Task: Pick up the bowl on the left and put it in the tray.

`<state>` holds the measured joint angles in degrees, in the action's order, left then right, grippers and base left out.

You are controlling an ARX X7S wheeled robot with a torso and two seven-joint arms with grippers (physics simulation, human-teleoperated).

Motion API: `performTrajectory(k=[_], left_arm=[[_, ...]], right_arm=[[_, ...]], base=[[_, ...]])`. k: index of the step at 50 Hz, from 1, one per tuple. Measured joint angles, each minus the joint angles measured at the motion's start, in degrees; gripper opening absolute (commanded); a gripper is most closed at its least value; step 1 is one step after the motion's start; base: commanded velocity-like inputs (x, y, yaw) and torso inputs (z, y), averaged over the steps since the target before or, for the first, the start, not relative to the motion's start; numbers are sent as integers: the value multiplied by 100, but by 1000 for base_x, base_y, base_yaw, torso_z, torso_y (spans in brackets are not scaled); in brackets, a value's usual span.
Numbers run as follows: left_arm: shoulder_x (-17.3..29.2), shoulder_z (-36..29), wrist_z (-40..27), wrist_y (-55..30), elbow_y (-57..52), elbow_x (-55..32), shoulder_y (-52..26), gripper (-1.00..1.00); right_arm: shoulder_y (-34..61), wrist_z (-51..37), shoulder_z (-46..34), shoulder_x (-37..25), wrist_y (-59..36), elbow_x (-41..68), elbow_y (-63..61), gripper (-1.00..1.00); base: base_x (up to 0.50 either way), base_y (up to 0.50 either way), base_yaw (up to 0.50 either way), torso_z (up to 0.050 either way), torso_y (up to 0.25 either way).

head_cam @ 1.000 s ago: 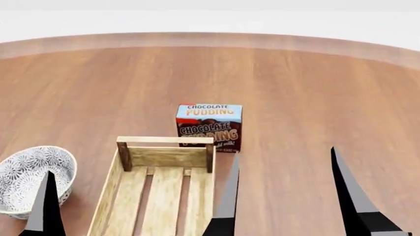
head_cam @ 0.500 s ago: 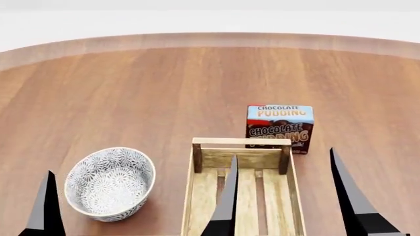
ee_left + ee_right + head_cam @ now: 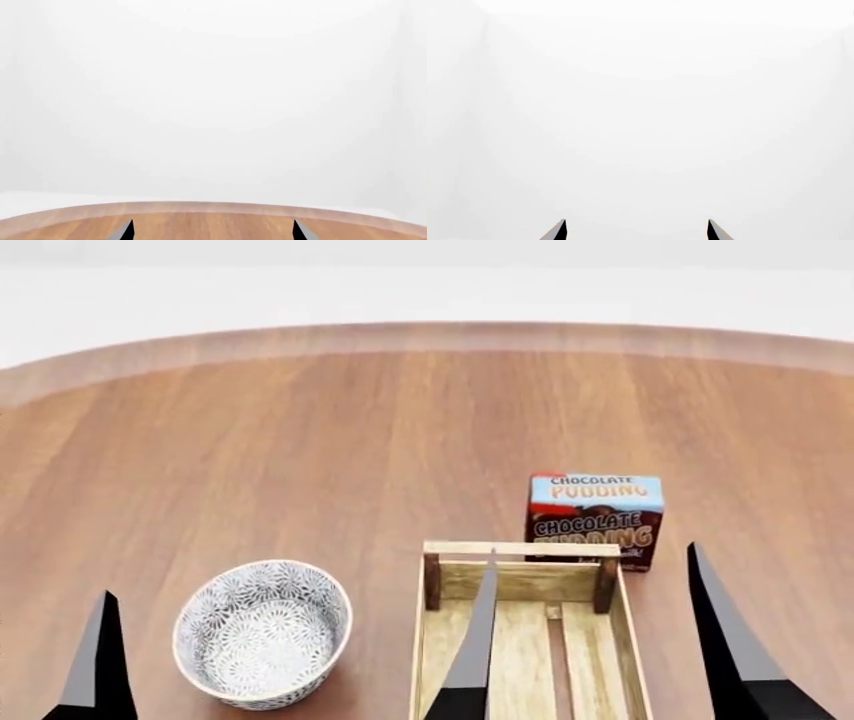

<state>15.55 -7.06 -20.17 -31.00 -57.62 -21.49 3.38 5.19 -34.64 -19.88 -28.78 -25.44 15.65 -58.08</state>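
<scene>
Approach stage, before any grasp: the bowl (image 3: 264,633) sits upright on the round wooden table (image 3: 334,440), just left of the tray (image 3: 531,640) and apart from it, with the chocolate pudding box (image 3: 594,519) behind the tray's far right corner. The left gripper (image 3: 212,231) and right gripper (image 3: 636,230) both show widely parted fingertips holding nothing. The next move probably calls for lowering the left gripper onto the bowl's rim
</scene>
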Motion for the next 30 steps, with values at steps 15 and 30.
performTrajectory(k=[15, 30], left_arm=[[58, 5, -79, -9, 19, -126, -18, 100], [126, -42, -158, 30, 31, -152, -11, 100]], right_arm=[[36, -152, -51, -116, 89, 99, 1, 100], [83, -323, -128, -259, 150, 189, -15, 100]], base=[[0, 0, 0, 50, 0], [0, 0, 0, 49, -38]])
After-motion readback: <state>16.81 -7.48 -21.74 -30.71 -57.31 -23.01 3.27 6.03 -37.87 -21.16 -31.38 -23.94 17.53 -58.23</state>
